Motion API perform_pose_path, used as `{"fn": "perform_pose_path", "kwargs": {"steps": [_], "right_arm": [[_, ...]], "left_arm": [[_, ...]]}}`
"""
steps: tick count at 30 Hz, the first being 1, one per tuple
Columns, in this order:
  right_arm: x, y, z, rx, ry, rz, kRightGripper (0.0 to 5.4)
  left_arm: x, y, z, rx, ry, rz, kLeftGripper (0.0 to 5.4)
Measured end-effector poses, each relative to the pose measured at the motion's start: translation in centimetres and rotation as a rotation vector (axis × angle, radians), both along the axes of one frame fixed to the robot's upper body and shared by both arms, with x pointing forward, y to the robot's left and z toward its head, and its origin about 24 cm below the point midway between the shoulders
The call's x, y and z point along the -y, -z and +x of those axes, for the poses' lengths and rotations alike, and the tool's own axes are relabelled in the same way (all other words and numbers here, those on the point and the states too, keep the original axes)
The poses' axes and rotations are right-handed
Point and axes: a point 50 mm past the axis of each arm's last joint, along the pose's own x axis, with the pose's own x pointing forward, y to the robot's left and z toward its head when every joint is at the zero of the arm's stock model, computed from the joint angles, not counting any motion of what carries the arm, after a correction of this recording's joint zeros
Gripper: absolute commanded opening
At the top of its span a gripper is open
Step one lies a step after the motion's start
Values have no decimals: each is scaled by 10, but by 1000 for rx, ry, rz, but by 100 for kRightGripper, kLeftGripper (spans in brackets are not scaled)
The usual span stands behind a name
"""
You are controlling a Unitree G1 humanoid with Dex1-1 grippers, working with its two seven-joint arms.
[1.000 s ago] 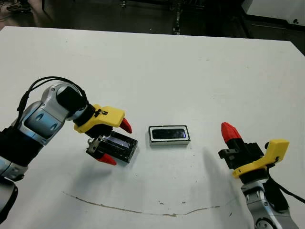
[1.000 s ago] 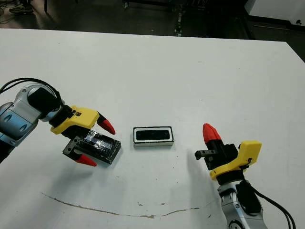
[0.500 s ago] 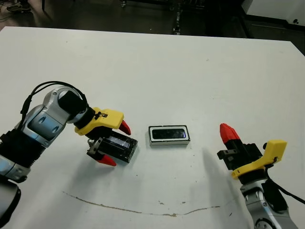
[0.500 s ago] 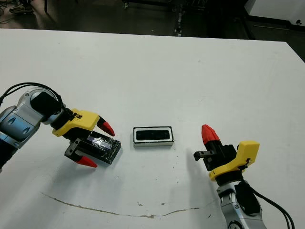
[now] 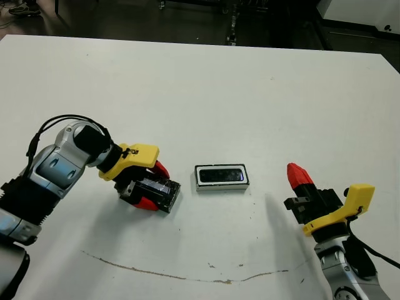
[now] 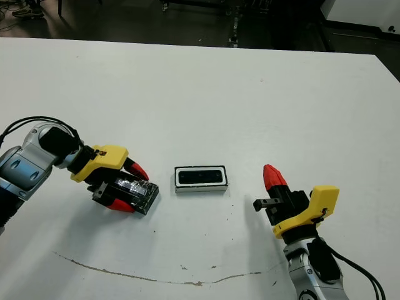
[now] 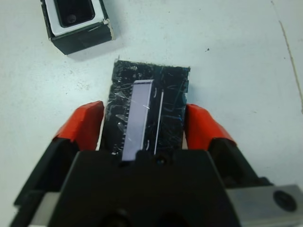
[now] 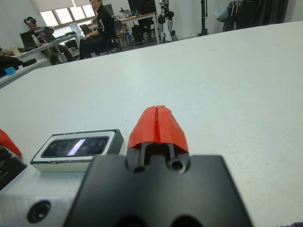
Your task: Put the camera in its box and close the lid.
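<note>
The box (image 5: 222, 186), a shallow white-lined tray, sits at the table's centre with the black camera (image 5: 220, 175) lying inside it. Left of it, the glossy black lid (image 5: 164, 187) rests flat on the table. My left gripper (image 5: 153, 186) is shut on the lid. In the left wrist view its red fingers (image 7: 87, 125) press both long sides of the lid (image 7: 147, 101), and the box (image 7: 80, 40) lies just beyond. My right gripper (image 5: 299, 175) hovers to the right of the box, shut and holding nothing; its fingertips (image 8: 157, 120) meet, pointing past the box (image 8: 75, 163).
A thin brown scuff line (image 5: 187, 275) runs across the table near its front. The table's far edge (image 5: 200, 42) borders dark floor. In the right wrist view, seated people (image 8: 99, 28) and desks show beyond the table.
My left gripper's fingers, spread around the lid before, have drawn in onto its sides. The lid, box and right gripper have hardly moved.
</note>
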Motion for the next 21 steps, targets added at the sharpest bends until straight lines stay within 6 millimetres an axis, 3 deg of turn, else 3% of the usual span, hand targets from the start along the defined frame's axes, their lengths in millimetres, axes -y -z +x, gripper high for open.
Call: {"fn": "perform_pose_path", "kwargs": {"steps": [13,21], "right_arm": [[-4,1,0,-6,-17,-9,0],[-4,2,0,-8,-17,-8,0]], "left_arm": [[1,-3,0,8,-9,-23,317],[-2,-19,11,37,-183,-258,317]]}}
